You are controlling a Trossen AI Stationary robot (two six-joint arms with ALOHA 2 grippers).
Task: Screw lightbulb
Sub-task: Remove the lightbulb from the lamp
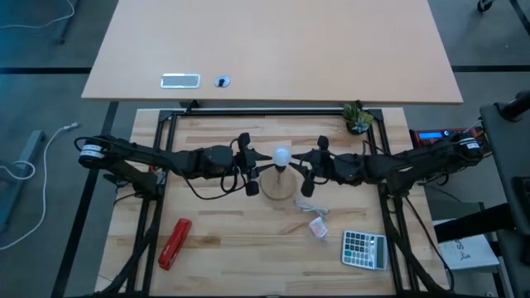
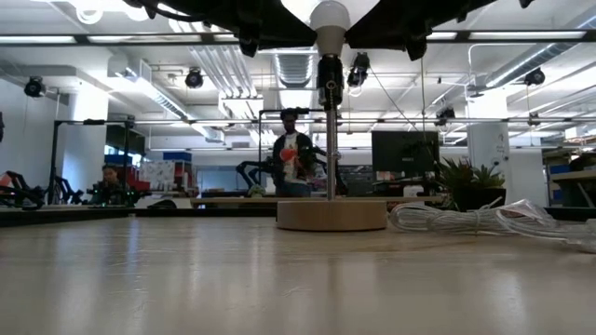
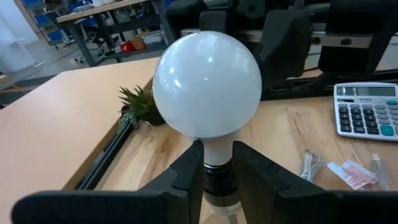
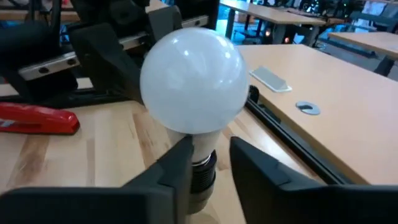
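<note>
Left gripper (image 3: 217,177) is holding nothing, just short of the lightbulb's neck, fingers (image 3: 186,171) slightly parted in front of the dark threaded collar. Right gripper (image 4: 205,163) is sitting at the bulb's neck from the opposite side, its jaws slightly parted; one finger (image 4: 177,163) is looking close to the neck, but whether it is touching is hard to call. The bulb is standing upright atop the thin lamp post (image 2: 330,140) on the round wooden base (image 2: 331,215), mid-table. From the low view, both grippers are cut off at the upper edge.
</note>
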